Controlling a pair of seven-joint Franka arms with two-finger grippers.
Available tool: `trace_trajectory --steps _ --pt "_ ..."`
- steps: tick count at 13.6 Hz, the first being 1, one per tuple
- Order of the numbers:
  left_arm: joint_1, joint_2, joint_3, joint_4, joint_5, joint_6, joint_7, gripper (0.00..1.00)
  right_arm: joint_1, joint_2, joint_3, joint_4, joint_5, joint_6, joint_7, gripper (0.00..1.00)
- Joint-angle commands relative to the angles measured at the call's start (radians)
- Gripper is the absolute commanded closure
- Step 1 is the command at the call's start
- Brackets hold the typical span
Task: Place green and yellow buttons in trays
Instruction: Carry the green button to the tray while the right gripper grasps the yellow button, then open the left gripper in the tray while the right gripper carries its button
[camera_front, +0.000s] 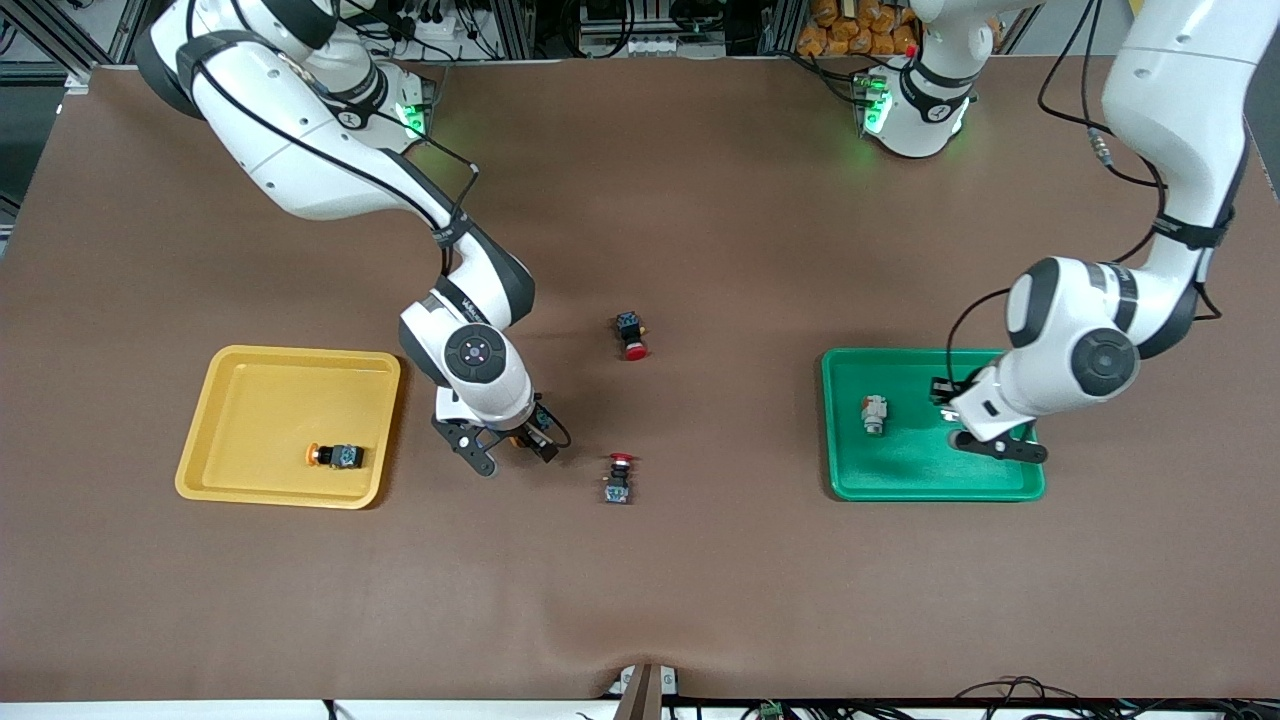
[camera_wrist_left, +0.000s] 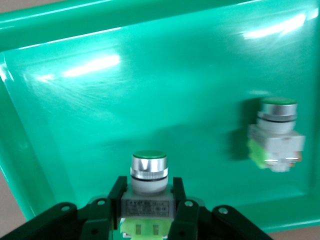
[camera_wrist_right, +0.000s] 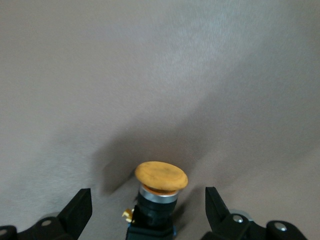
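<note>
The right gripper (camera_front: 512, 447) stands low over the bare table between the yellow tray (camera_front: 200, 455) and the nearer red-capped switch (camera_front: 618, 478), its fingers (camera_wrist_right: 77, 212) spread wide on either side of a yellow-capped button (camera_wrist_right: 160, 187) without touching it. A second yellow-capped button (camera_front: 337, 455) lies in the yellow tray. Over the green tray (camera_front: 900, 485), the left gripper (camera_wrist_left: 148, 200) is clamped on the white body of a green-capped button (camera_wrist_left: 148, 172), with another green-capped button (camera_front: 874, 414) lying in that tray; a second red-capped switch (camera_front: 631, 335) lies farther from the front camera.
</note>
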Motion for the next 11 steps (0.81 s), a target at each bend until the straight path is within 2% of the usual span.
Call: trace_trajectory --steps 1,2,3,6,8,9,10,11 --pt "0.005 0.028 -0.004 0.001 0.022 0.038 0.010 0.94 0.003 0.013 0.002 0.008 0.008 -0.005 0.020 0.37" --pt "0.008 0.031 -0.004 0.001 0.022 0.041 0.010 0.92 0.002 0.011 0.002 0.010 0.008 -0.008 0.020 0.87" --pt "0.008 0.031 -0.004 0.001 0.022 0.041 0.010 0.89 0.002 0.010 0.002 0.011 0.008 -0.010 0.020 1.00" --pt "0.008 0.031 -0.003 0.007 0.020 0.041 0.010 0.75 -0.005 -0.007 0.006 0.018 0.008 -0.025 -0.001 1.00" --pt "0.009 0.030 -0.001 0.012 0.020 0.039 0.010 0.19 -0.002 -0.039 0.013 0.019 0.008 -0.039 -0.037 1.00" --pt "0.012 0.027 -0.001 0.013 0.020 0.039 0.011 0.14 -0.003 -0.065 0.016 0.019 0.008 -0.047 -0.096 1.00" --pt "0.014 0.025 -0.001 0.015 0.020 0.039 0.011 0.00 -0.006 -0.090 0.016 0.019 0.011 -0.074 -0.173 1.00" --pt "0.014 0.022 -0.003 0.019 0.022 0.038 0.016 0.00 -0.020 -0.105 0.025 0.024 0.018 -0.108 -0.283 1.00"
